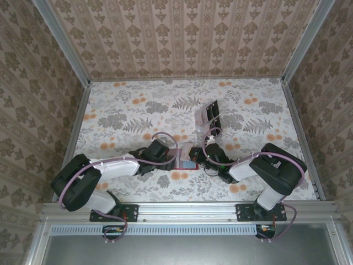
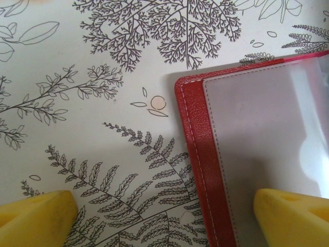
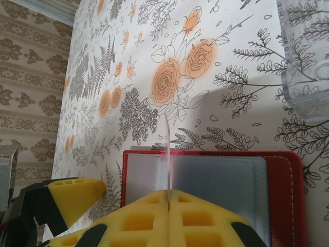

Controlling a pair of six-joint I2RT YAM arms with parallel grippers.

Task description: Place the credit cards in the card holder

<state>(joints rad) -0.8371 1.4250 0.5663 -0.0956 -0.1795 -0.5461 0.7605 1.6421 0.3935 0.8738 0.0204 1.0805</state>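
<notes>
One credit card (image 3: 168, 154), edge-on, is pinched in the closed right gripper (image 3: 168, 206) over the open card holder (image 2: 193, 154) at mid-table. At the holder's nine o'clock, the left gripper (image 2: 164, 218) gapes wide, empty, straddling its edge. We judge insertion in hand; next, the card's edge must meet a pocket.

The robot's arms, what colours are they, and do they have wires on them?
The left arm and the right arm both have white tubes between chunky black joints. A thin purple cable loops along each. The left fingers and right fingers are bright yellow; the right ones have square holes.
</notes>
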